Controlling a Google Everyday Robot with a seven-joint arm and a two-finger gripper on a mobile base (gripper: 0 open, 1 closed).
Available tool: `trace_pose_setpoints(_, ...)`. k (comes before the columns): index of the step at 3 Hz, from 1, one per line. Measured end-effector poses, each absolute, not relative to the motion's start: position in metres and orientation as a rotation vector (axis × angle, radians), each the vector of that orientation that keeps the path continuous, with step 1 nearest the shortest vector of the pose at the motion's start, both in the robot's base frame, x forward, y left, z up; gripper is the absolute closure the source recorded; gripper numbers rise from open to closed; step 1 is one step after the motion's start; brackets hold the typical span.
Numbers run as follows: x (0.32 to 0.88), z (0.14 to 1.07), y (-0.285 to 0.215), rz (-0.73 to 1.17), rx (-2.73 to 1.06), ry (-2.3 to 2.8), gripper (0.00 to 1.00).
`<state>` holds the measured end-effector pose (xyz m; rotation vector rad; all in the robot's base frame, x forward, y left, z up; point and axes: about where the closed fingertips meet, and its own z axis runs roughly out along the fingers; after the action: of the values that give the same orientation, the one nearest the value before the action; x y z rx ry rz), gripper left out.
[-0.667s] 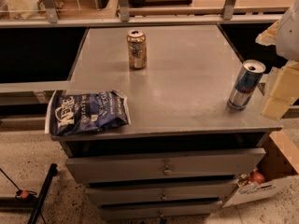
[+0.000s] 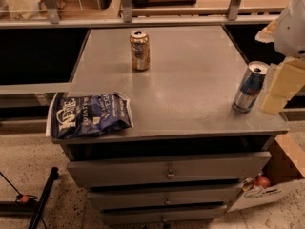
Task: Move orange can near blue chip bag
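Observation:
The orange can (image 2: 139, 50) stands upright at the back of the grey cabinet top (image 2: 190, 80), left of the middle. The blue chip bag (image 2: 90, 116) lies flat at the front left corner, overhanging the left edge a little. The can and the bag are well apart. My gripper (image 2: 281, 87), cream coloured under a white arm piece (image 2: 291, 27), is at the right edge of the view, just right of a tall blue-and-silver can (image 2: 250, 86). It is far from the orange can and holds nothing that I can see.
The cabinet has several drawers (image 2: 167, 173) below its top. A cardboard box (image 2: 271, 185) sits on the floor at the right. A shelf rail with metal posts (image 2: 126, 4) runs behind the cabinet. A black stand leg (image 2: 40, 197) lies on the floor at the left.

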<state>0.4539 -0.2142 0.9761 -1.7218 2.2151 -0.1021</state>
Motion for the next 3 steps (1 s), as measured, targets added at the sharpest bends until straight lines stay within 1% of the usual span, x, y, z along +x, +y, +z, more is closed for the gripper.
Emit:
trace_pose_setpoints(1,0.495,0.98,-0.205,-0.098,-1.706,2.174,0.0)
trace_pose_setpoints(3,0.601,0.974,-0.159,-0.011,-1.597,2.014,0.0)
